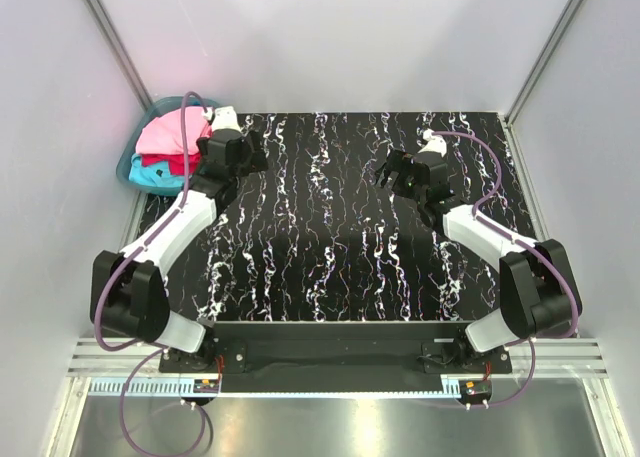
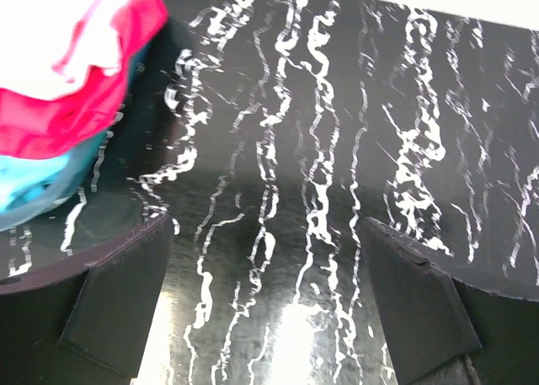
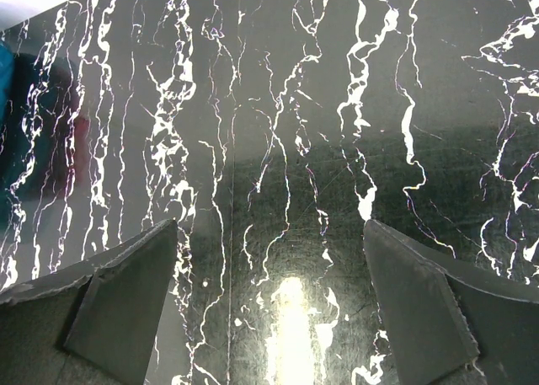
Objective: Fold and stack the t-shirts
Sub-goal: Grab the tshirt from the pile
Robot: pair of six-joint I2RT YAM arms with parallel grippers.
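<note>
I saw a translucent blue-green plastic tub [image 1: 128, 169] at the far left corner of the black, white-veined tabletop [image 1: 330, 267]. Three crumpled tees were heaped inside it: a light pink t-shirt [image 1: 165, 134] on top, a crimson red t-shirt [image 1: 172, 164] beneath it, and a turquoise t-shirt [image 1: 152, 180] lowest. The left gripper [image 2: 265, 233] hung just beside the tub, jaws spread wide with nothing between them. The right gripper [image 3: 269, 233] hovered over the tabletop, well apart from the tub, equally spread and holding nothing.
</note>
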